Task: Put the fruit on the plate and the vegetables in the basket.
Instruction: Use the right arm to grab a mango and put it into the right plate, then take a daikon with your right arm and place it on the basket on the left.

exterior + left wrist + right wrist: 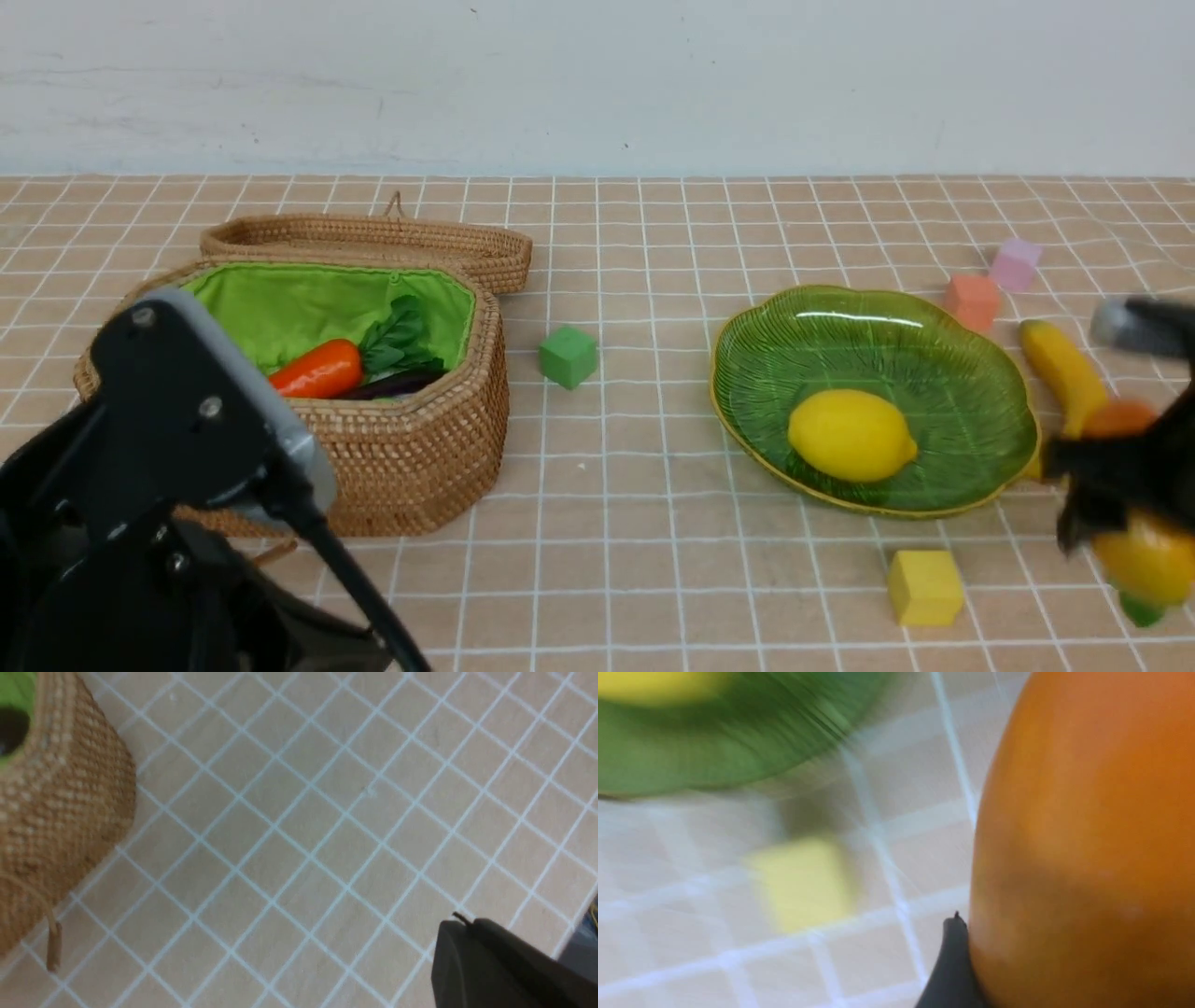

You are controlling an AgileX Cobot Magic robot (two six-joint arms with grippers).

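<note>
Mango: orange-yellow, at the desk's near right edge, right of the yellow cube; blurred, so I cannot tell whether it clears the desk.
Right claw: spread wide around the mango and gripping it; in the right wrist view one black finger presses against the fruit's skin.
Banana: on the desk just beside the plate's right rim, partly behind the right claw.
Lemon: lying in the plate, toward its near side.
Plate: green, leaf-shaped, right of centre.
Basket: on the left, lid open behind it; carrot and eggplant inside on the green lining.
Other cubes: green cube between basket and plate; orange cube and pink cube beyond the plate.
Left claw: closed, holding nothing, above bare desk near the basket's corner.
</note>
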